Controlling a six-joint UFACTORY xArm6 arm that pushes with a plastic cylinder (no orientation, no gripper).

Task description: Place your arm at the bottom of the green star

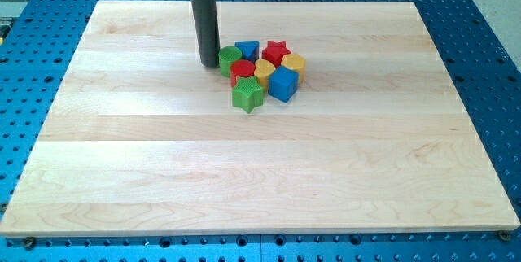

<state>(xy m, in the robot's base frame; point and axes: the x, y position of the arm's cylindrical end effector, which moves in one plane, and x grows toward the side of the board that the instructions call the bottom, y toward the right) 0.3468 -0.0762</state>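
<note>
My tip rests on the tabletop at the 9 o'clock edge of a tight cluster of blocks, touching or just beside the green round. The rod rises straight up from there to the view's top. There is no claw on this arm, so nothing opens, closes or grips.

The green star is the cluster's 6 o'clock block, the one nearest the view's bottom. From the star, my tip lies at about 11 o'clock, near but apart, with the green round and the red round between them. The tabletop at the star's own 6 o'clock side is bare wood.

The rest of the cluster: a blue block at 12 o'clock, a red star at 1 o'clock, a yellow block at 3 o'clock, a yellow heart in the middle, and a blue cube at 4 o'clock, just beside the green star. All the blocks are touching or nearly touching their neighbours.
</note>
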